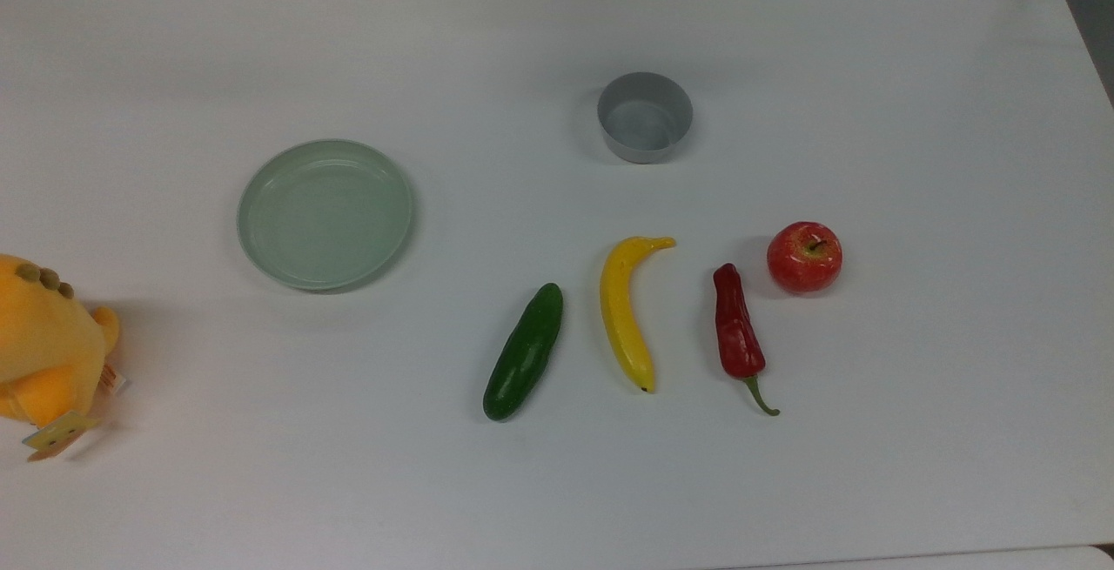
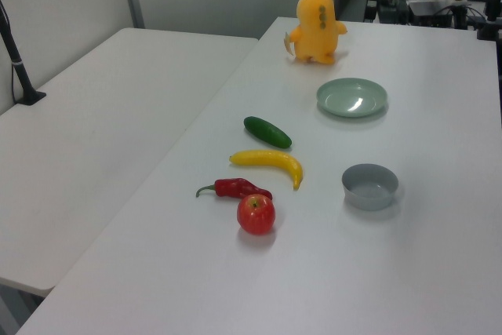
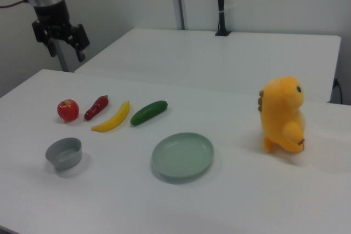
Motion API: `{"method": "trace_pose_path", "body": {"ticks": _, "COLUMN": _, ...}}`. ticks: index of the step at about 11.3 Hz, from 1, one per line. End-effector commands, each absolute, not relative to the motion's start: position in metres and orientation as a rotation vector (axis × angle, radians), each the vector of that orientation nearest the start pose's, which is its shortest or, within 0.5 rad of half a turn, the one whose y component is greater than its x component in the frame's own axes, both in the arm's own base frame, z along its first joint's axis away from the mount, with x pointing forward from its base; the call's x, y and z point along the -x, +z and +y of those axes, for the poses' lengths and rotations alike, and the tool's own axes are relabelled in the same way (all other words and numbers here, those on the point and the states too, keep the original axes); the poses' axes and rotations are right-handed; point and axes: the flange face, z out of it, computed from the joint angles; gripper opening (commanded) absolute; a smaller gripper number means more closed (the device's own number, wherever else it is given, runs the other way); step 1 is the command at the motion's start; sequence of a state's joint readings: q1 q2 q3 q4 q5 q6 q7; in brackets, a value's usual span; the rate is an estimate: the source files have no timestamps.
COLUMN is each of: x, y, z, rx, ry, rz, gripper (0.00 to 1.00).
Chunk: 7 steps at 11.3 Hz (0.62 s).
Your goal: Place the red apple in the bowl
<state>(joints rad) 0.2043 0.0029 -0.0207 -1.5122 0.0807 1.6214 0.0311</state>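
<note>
Resting on tabletop [image 1: 914, 431], right view's near left: bowl [image 3: 64, 153], upright, hollow bare | farther: red apple [image 3: 68, 110] just beside chili pepper [image 3: 96, 107], well apart from bowl | hanging high at far left: claw [image 3: 59, 32], fingers open

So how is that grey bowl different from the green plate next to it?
The bowl is grey, small and deep with straight sides; the plate is pale green, much wider and shallow. The bowl sits nearer the red apple, the plate nearer the orange plush toy. Both are round, empty and upright on the white table.
</note>
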Motion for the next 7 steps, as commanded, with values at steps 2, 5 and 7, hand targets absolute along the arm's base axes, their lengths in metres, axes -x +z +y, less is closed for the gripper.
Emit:
{"method": "trace_pose_path", "body": {"ticks": 2, "x": -0.588, "y": 0.650, "z": 0.189, "rx": 3.009, "ry": -0.263, "rz": -0.115, "gripper": 1.00}}
{"method": "trace_pose_path", "body": {"ticks": 5, "x": -0.616, "y": 0.614, "z": 0.247, "rx": 2.941, "ry": -0.373, "rz": -0.047, "gripper": 1.00}}
{"method": "trace_pose_path", "body": {"ticks": 7, "x": -0.621, "y": 0.590, "z": 0.284, "rx": 2.914, "ry": -0.398, "rz": -0.042, "gripper": 1.00}}
